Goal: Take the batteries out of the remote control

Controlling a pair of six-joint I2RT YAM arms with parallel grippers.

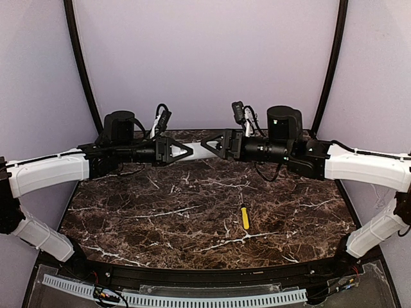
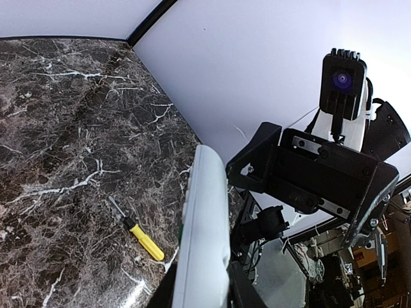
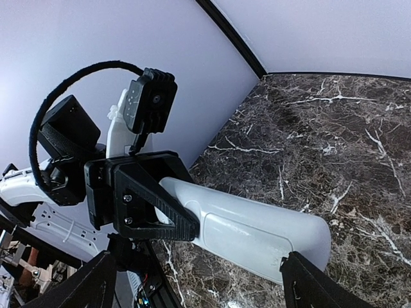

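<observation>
Here the remote control (image 1: 200,152) hangs in the air between the two arms, well above the bench (image 1: 160,212), so that one arm can steady it while the other works on its back. The left end effector (image 1: 181,152) is clamped on one end of the white bar; in its own wrist view both fingers press against the sides of the body. The right end effector (image 1: 216,144) sits at the other end. In the right wrist view its fingers stand wide apart and straddle the tip rather than squeezing it, so I judge it spread and not gripping. That view also shows the remote's back turned towards the right wrist, with a panel outline that looks like the battery cover, still fitted. No batteries show in any view, so they are presumably still inside. A yellow-handled screwdriver (image 1: 244,218) lies alone on the bench, well below the arms, probably kept at hand for prising. The likely next move is sliding the cover off.
</observation>
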